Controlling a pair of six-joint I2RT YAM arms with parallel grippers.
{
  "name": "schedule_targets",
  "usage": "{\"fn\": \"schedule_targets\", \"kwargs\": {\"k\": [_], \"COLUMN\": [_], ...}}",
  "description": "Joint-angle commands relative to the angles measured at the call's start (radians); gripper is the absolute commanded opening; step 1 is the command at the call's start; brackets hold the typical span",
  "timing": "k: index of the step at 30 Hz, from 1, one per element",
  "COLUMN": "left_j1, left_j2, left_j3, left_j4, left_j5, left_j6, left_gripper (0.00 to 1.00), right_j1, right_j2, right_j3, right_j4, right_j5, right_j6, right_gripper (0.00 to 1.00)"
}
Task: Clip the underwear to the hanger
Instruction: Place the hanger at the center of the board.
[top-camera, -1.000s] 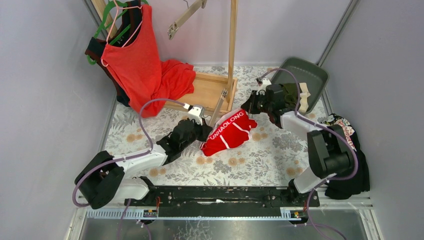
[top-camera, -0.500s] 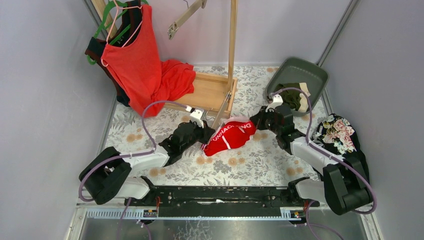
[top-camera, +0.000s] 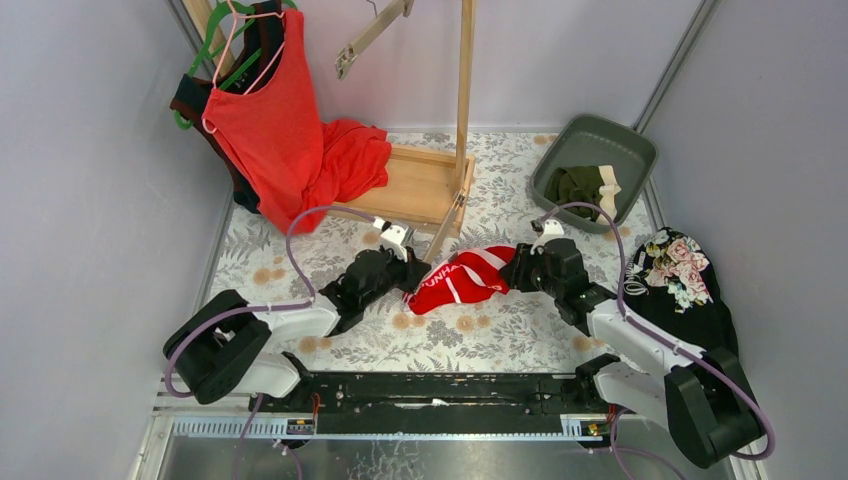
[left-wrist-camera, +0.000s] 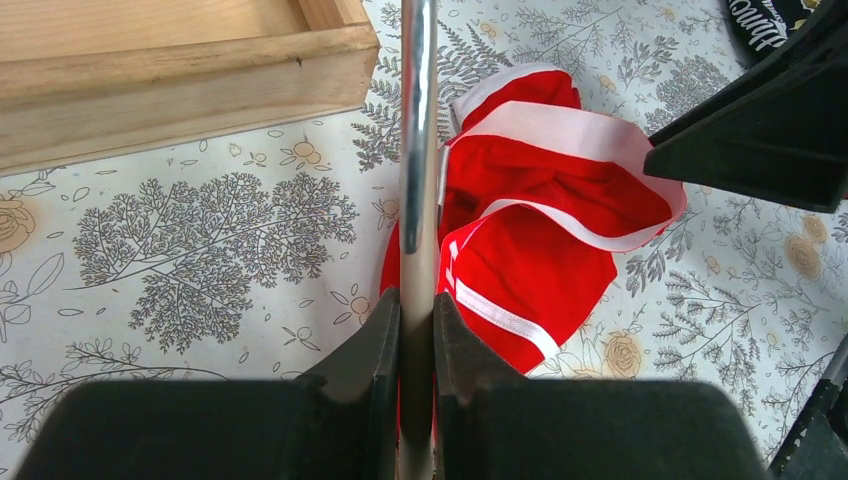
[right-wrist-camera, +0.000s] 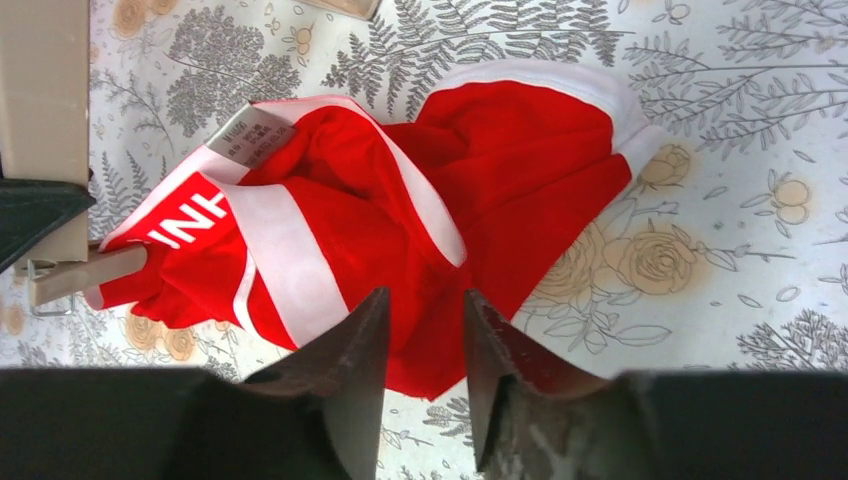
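Two garments wait: the bright red briefs (top-camera: 462, 278) with a white lettered waistband lie bunched on the floral-print worktop (top-camera: 500, 330) between the arms, and the dark olive briefs (top-camera: 578, 186) sit in the grey plastic tray (top-camera: 630, 150). The right tool (right-wrist-camera: 425, 320) is open over a fold of the red cloth. The left tool (left-wrist-camera: 415, 330) is clamped on the pale beige hanger bar (left-wrist-camera: 417, 150). A single-fold pinch may slip, and the thin bar could swivel in its grip, so the waistband might miss the pale wooden clip (right-wrist-camera: 85, 275).

red briefs (top-camera: 480, 271), waistband (top-camera: 437, 281) lettered "UNHA"
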Motion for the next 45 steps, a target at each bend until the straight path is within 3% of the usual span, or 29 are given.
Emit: {"fn": "schedule_targets", "kwargs": {"k": [1,6,15,25,39,42,45], "left_j1": [0.007,0.007,0.007,0.007,0.007,0.007,0.007], "left_j2": [-0.003,-0.009,-0.012,0.003,0.004,0.003,0.0], "left_j3": [-0.011,-0.02,-0.017,-0.011,-0.018,-0.019,-0.021], "left_j4": [0.1,0.102,0.09,0.087,0.093,0.095,0.095], "left_j5": [0.001,0.01,0.003,0.004,0.0,-0.001,-0.005], "left_j6": [0.03,0.032,0.035,0.035,0.032,0.032,0.032], "left_gripper": [0.0,0.0,0.0,0.0,0.0,0.0,0.0], "right_j1": [0.009,0.009,0.018,0.071,0.079,0.079,0.079], "right_j2": [-0.047,-0.01,0.128,0.191,0.274,0.292,0.314], "right_j3": [0.036,0.113,0.293,0.4,0.419,0.431,0.455], "right_j4": [-0.06,-0.116,-0.269,-0.476,-0.469,-0.469,-0.492], "right_j5": [0.06,0.073,0.075,0.214,0.206,0.217,0.233], "right_j6": [-0.023,-0.06,-0.044,-0.013,-0.004,0.0,0.007], "right_gripper": [0.5,0.54,0.52,0.51,0.51,0.47,0.34]}}
